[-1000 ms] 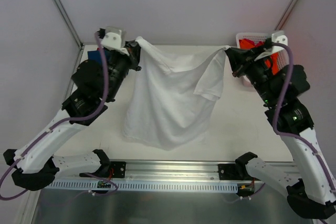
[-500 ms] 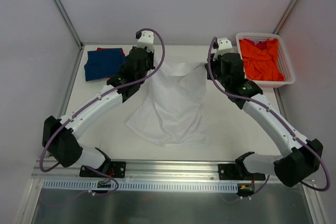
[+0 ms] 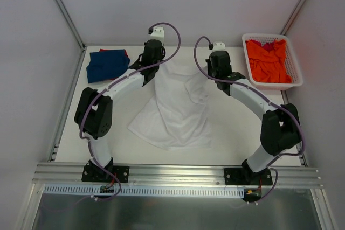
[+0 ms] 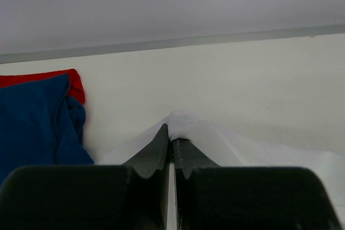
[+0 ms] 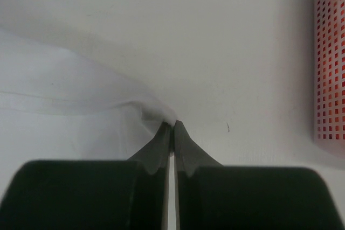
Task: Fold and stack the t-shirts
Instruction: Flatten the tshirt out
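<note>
Both arms reach to the far side of the desk [image 3: 237, 127], and between them the white t-shirt [image 3: 178, 106] lies spread toward the near edge. The left fingers [image 4: 161, 146] are pressed together on a small peak of white cloth at the shirt's far left corner. The right fingers [image 5: 160, 144] are likewise closed on a pinch at its far right corner.

Each hold is only a small tuft at the very tips, so a pull to flatten the cloth could draw it out of one side and leave the shirt skewed. The garment is narrow at the top and wider and rumpled lower down, with a fold lying across its right side. Pressing a fold onto that would lock the creases in. The left arm works close to the blue t-shirt [image 3: 107, 64], which sits on the red t-shirt [image 4: 38, 76], so a wide sweep could disturb that pile. The right arm is nearer the basket [image 3: 294, 74] holding the orange t-shirt [image 3: 268, 60].

From overhead the arms cover both gripped corners. The wrist views show only cloth at the tips, so these are probably the shoulders, though a sleeve cannot be ruled out. The red shirt shows only as a sliver. Each wrist camera's lower field is filled by its own dark housing
</note>
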